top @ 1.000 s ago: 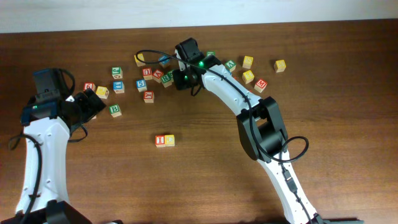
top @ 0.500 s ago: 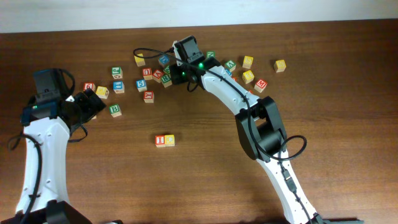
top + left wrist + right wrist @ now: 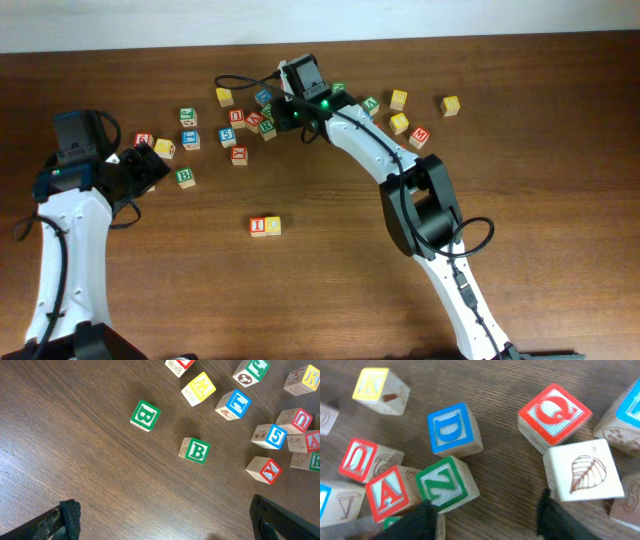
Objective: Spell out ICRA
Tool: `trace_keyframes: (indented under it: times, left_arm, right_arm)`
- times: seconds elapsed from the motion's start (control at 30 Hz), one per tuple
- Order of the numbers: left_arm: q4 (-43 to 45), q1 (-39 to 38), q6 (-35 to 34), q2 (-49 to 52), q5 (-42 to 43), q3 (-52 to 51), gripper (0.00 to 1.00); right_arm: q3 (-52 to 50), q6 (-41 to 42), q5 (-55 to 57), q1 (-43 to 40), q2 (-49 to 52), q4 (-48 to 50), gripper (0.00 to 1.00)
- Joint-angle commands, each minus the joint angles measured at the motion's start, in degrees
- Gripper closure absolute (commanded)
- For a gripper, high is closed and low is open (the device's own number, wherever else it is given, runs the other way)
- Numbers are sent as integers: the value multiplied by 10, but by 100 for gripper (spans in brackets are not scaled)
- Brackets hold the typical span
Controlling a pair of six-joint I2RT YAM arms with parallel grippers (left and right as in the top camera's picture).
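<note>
Right gripper [image 3: 487, 517] spread apart, empty, over far cluster close to red A [image 3: 388, 493]. Left gripper [image 3: 165, 522] wide apart, empty. I [image 3: 258, 227] and C [image 3: 272, 226] touch, near centre.

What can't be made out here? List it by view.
Overhead: right arm partly covers nearby cubes; letters on the cube pair too small.
Left wrist: green R cube cut off by right edge.
Right wrist: leaf cube letter faces away; blue cube cut off by right edge.
</note>
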Motion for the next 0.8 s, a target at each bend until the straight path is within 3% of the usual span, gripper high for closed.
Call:
trace_keyframes:
  times: [0.0, 0.17, 0.5, 0.77]
  left_arm:
    - [-1, 3, -1, 1, 4, 2, 1]
    - [-1, 3, -1, 1, 4, 2, 1]
    - [-1, 3, -1, 1, 4, 2, 1]
    - [-1, 3, -1, 1, 4, 2, 1]
  right_arm:
    - [18, -63, -24, 17, -35, -14, 39]
    - [16, -125, 0, 45, -29, -36, 38]
    - [24, -124, 61, 47, -35, -21, 39]
    - [72, -118, 60, 71, -44, -68, 39]
